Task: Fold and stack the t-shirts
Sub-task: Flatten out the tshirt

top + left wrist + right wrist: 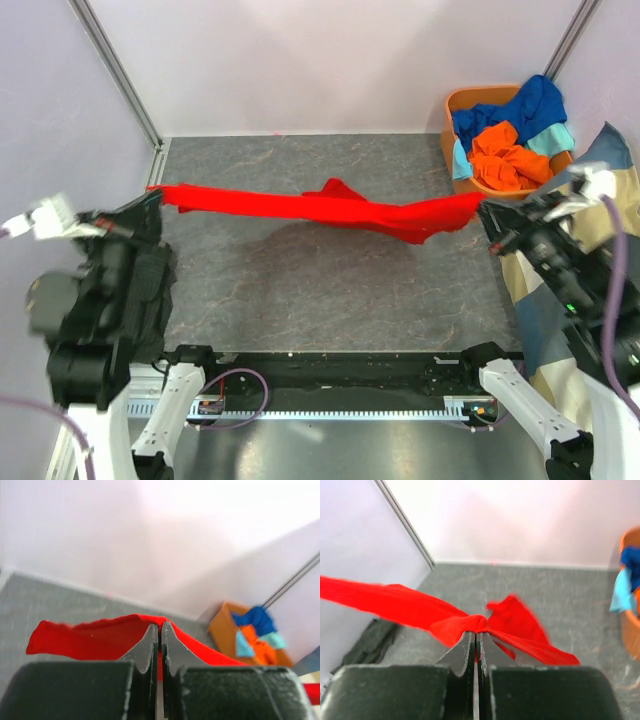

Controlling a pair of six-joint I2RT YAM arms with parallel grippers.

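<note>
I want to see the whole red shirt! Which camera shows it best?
The top camera. There the red shirt hangs stretched from the left gripper to the right gripper, visible end to end. Each wrist camera shows only the bunched part where its own gripper pinches it, with some cloth trailing away.

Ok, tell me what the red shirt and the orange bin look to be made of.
The red shirt looks like soft, matte knit fabric, probably cotton: it sags, bunches and creases where it hangs. The bin looks like rigid moulded plastic, going by its smooth, evenly coloured wall and a thin rim that keeps its shape, though that is only a guess.
</note>
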